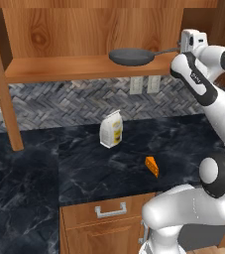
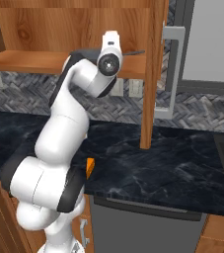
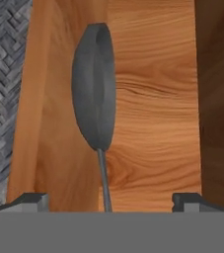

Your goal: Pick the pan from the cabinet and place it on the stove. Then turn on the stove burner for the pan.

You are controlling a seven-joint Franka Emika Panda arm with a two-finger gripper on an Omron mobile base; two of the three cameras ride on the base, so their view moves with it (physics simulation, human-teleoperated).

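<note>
The pan [image 1: 131, 56] is dark grey and shallow, and it lies on the wooden shelf of the open cabinet [image 1: 59, 67]. Its thin handle [image 1: 166, 51] points right, toward my gripper [image 1: 182, 47]. In the hand view the pan [image 3: 94, 84] appears edge-on against the wood. Its handle [image 3: 103, 183] runs down between my two fingertips [image 3: 32, 200]. My gripper [image 3: 108, 201] is open, with the jaws wide on either side of the handle and not touching it. In the right base view the arm hides most of the pan, and only the handle [image 2: 133, 52] and part of the body poke out. The stove is out of view.
A white bag [image 1: 111, 128] and an orange cheese wedge [image 1: 152, 166] sit on the black marble counter [image 1: 25, 168]. Wooden cabinet door edges stand upright at the left [image 1: 5, 99] and at the right [image 2: 150, 74]. Below the counter is a drawer [image 1: 110, 210].
</note>
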